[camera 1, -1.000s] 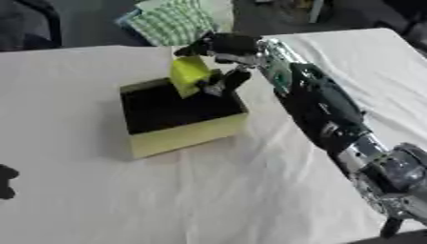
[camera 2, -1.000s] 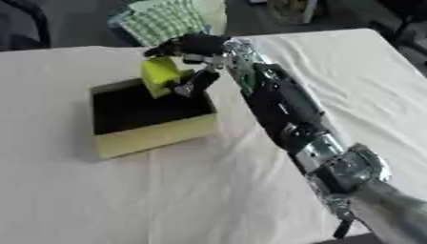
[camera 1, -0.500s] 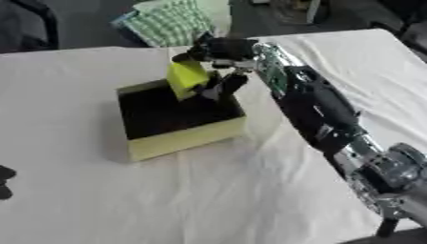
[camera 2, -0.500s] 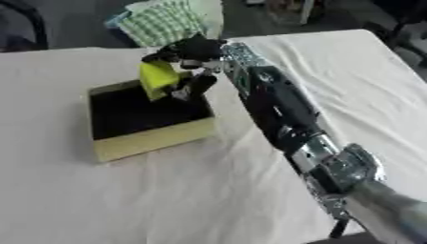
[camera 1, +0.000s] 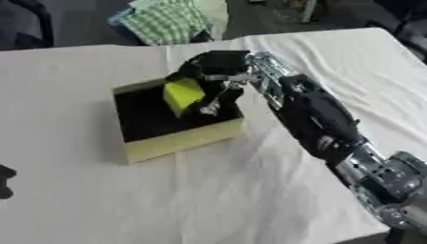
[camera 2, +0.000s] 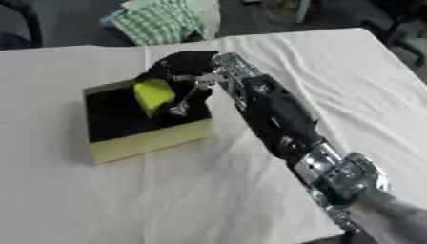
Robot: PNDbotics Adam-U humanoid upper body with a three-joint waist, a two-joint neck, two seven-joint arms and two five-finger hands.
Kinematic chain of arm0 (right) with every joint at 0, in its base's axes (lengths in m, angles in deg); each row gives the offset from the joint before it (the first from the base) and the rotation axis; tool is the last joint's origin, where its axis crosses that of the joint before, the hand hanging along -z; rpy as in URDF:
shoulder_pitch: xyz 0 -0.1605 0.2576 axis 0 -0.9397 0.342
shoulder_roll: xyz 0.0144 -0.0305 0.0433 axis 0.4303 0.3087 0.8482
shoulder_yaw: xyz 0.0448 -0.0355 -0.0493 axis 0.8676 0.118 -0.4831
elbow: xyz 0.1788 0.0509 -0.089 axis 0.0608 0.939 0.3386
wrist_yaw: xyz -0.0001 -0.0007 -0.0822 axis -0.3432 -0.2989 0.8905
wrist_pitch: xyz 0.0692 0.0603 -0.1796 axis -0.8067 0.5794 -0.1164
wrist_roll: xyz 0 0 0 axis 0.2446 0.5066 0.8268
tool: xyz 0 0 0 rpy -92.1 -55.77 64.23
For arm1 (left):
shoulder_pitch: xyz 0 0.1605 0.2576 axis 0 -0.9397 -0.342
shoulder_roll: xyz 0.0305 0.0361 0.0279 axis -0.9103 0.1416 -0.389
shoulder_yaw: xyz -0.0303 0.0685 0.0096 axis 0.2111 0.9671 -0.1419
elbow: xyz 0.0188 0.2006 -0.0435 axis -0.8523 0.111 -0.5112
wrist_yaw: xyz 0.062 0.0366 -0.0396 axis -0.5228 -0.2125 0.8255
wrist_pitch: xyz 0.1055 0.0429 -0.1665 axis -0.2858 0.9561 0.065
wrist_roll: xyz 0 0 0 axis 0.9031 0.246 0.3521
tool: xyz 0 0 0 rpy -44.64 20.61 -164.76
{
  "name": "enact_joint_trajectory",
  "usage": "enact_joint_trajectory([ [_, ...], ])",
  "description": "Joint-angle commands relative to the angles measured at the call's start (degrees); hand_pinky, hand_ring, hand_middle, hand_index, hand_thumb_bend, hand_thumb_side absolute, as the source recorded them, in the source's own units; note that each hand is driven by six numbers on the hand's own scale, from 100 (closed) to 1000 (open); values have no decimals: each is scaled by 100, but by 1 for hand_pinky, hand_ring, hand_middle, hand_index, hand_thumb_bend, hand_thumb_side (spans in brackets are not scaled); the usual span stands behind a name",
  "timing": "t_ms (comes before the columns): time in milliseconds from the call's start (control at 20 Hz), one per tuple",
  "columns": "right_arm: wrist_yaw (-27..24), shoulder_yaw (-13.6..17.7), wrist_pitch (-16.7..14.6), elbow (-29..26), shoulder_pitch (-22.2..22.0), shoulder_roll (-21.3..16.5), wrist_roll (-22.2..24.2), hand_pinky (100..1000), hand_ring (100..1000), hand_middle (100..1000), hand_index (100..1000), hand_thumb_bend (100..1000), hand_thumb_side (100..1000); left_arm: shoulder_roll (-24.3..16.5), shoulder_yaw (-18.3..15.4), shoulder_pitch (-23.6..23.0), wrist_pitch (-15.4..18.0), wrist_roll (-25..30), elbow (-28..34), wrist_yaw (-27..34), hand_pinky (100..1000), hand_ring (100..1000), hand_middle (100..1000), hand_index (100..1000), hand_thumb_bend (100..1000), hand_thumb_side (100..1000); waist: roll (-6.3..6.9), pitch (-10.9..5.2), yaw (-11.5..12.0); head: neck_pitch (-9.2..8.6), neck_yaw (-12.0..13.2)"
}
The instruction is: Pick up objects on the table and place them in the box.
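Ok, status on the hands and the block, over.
Right hand shut on yellow block, over the box. Left hand just a dark shape at the left edge, fingers unclear. Right hand and block partly blocking the box opening.

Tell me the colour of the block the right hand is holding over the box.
Yellow-green block, held in the right hand over the pale yellow, black-lined box; clearest in the left eye view.

Both head eyes look steeply down, sharing the box on the table.
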Motion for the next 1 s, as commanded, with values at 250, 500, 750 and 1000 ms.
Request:
enact_joint_trajectory([
  [250,-331,-188,-19,-581,-46,-267,184,793,836,693,1000,100,495,-36,-74,72,-11,-50,114,-34,597,438,490,793,100,794,-5,-71,-41,-65,62],
  [500,-383,-237,-19,-629,-113,-264,350,807,857,844,1000,100,701,-29,-77,67,-15,-56,114,-58,597,438,490,792,100,795,-3,-54,-59,-68,85],
  [750,-400,-262,-19,-679,-129,-292,419,825,880,957,1000,100,885,-23,-79,60,-19,-58,114,-79,598,435,490,792,100,796,1,-45,-71,-70,98],
  [1000,-421,-271,-19,-749,-138,-344,459,840,899,1000,1000,100,953,-22,-82,53,-21,-60,114,-92,598,434,490,793,100,797,2,-43,-85,-68,107],
])
